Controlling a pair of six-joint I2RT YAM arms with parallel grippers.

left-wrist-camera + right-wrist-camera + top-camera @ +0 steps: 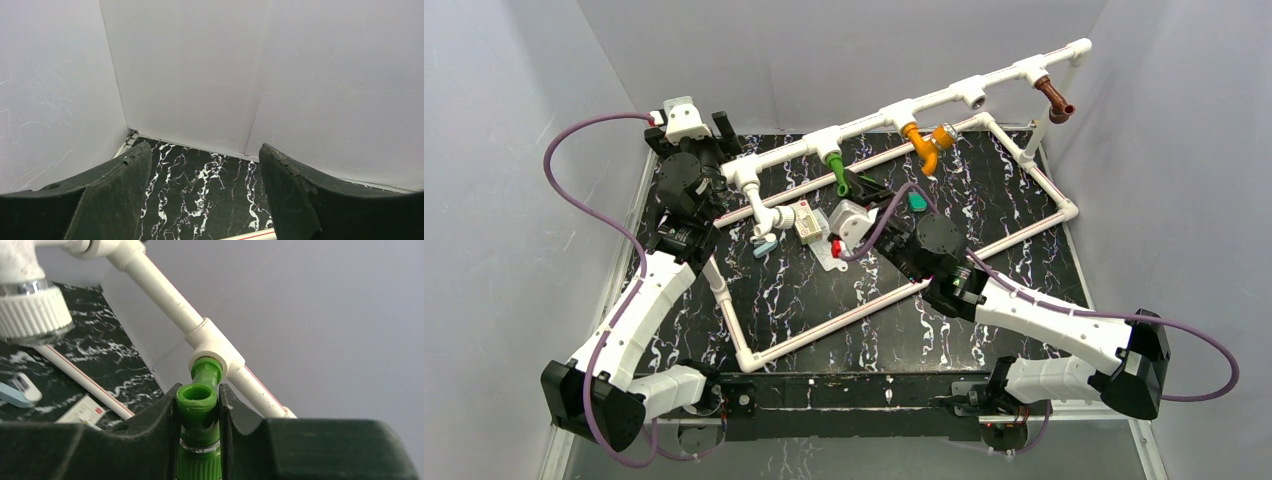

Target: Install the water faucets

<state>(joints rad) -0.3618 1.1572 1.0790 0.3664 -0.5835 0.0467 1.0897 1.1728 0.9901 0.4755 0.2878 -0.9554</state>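
Observation:
The long white pipe [954,95] runs across the back with tee sockets. The green faucet [836,170] has its stem in a tee socket [212,347]. My right gripper [856,185] is shut on the green faucet [198,405], one finger on each side of its body, in the right wrist view [198,390]. The orange faucet [921,143] and the brown faucet [1055,100] hang from other tees. The white faucet [767,215] hangs at the pipe's left end; its ribbed knob [30,310] shows too. My left gripper [719,125] is open and empty [205,155] at the back left corner.
One tee socket [976,97] between the orange and brown faucets is bare. A white pipe frame [1024,225] lies on the black marbled table. A small white box [807,222], a teal piece [916,202] and a light blue piece [764,246] lie near the right gripper.

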